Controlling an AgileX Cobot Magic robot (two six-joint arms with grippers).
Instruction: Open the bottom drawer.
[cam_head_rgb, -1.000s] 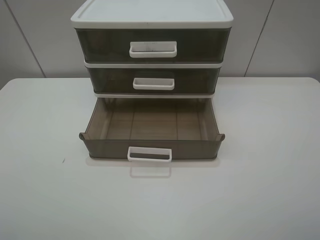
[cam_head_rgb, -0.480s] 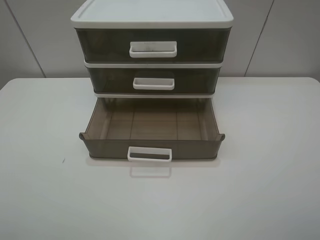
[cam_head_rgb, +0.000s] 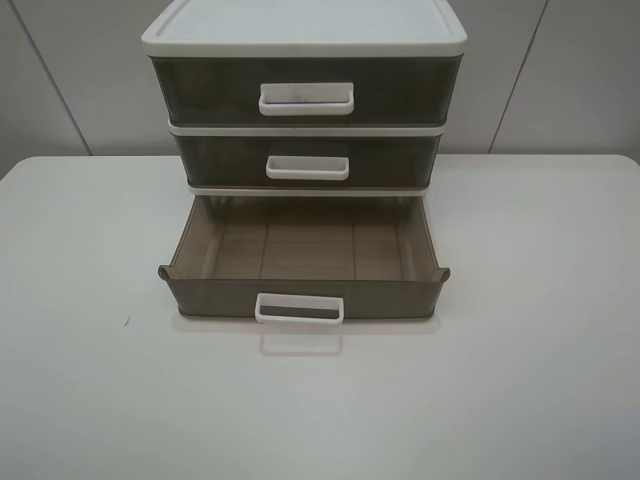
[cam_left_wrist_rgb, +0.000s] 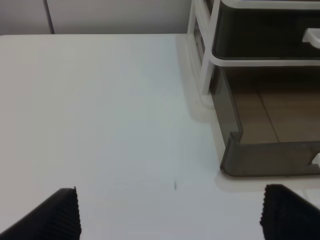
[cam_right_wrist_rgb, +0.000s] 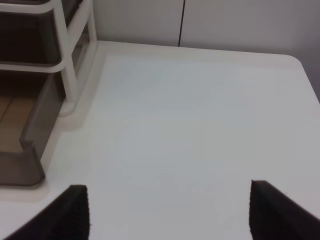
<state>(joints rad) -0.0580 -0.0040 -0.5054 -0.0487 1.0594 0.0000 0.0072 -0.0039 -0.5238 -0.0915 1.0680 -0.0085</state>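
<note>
The bottom drawer is smoky, translucent, glossy plastic.

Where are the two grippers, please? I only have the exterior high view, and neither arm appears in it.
Observer: The left gripper is over bare table, off the left front corner of the bottom drawer and not touching it.
Operator: Are its fingers open?
Observer: Yes, its fingers stand wide apart with nothing between them.
Operator: And the other arm?
Observer: The right gripper is open and empty too, clear of the drawer's right front corner.
</note>
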